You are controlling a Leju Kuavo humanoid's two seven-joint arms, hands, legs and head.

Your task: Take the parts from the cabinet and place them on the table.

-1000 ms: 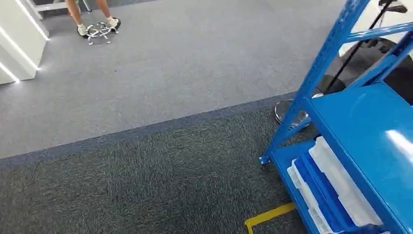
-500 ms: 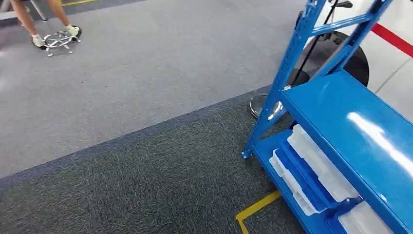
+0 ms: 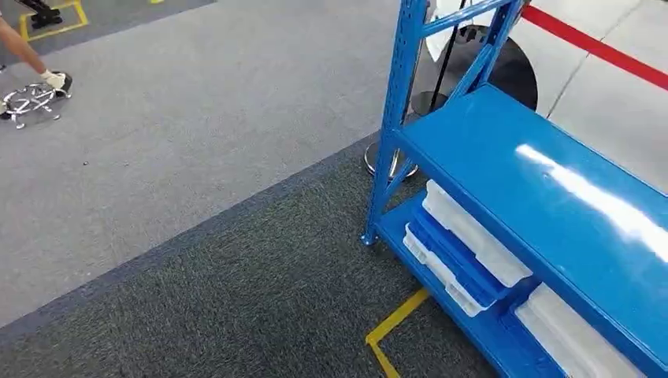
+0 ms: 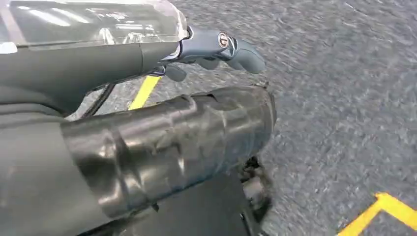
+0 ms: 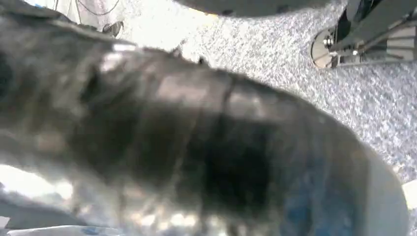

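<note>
Facing the blue cabinet for the parts.
Carpet lies left; the cabinet [image 3: 543, 189] stands right, parts trays [image 3: 465, 252] on its lower shelf. Judged best: square up before reaching. Left hand [image 4: 216, 49] looks empty; right hand [image 5: 206, 147] blurred, cannot tell.

We see a blue steel shelving unit [image 3: 504, 169] standing on dark grey carpet [image 3: 236, 307]. Its lower shelf holds white and blue plastic bins [image 3: 465, 252] lying side by side. Yellow floor tape [image 3: 394, 319] runs just beside the unit's corner post. A person's foot [image 3: 55, 79] rests near a chrome chair base [image 3: 27, 102] on the lighter carpet.
</note>
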